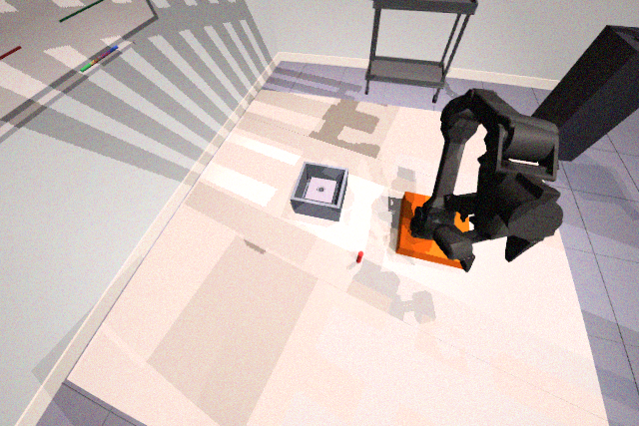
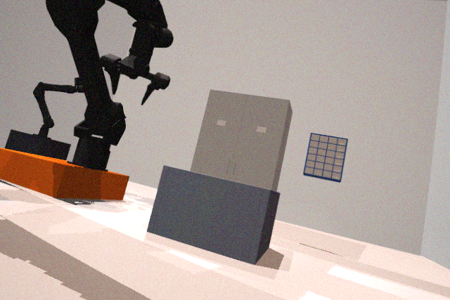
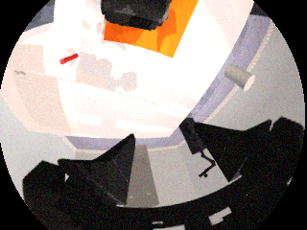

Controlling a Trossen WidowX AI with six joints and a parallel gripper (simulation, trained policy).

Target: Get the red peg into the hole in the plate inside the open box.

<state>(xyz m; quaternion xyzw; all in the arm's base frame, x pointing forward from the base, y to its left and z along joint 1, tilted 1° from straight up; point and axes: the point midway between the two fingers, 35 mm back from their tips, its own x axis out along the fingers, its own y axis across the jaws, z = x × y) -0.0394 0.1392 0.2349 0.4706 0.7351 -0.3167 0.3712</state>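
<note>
A small red peg (image 1: 359, 256) (image 3: 69, 58) is on the table, between the box and the orange base but nearer the front in the top view; whether it stands or lies is hard to tell. The grey open box (image 1: 316, 211) (image 2: 207, 213) stands left of the base. In its bottom is a pale plate (image 1: 328, 197) with a small dark round hole (image 1: 320, 189) near the middle, no peg in it. My gripper (image 2: 128, 98) (image 3: 165, 131) is open and empty, raised high, away from both peg and box. The peg is not seen in the exterior view.
The arm stands on an orange base (image 1: 406, 235) (image 2: 39, 176). A dark trolley (image 1: 404, 73) stands beyond the table at the back, and a tall dark cabinet (image 1: 588, 86) at the right. A wall is along the left edge.
</note>
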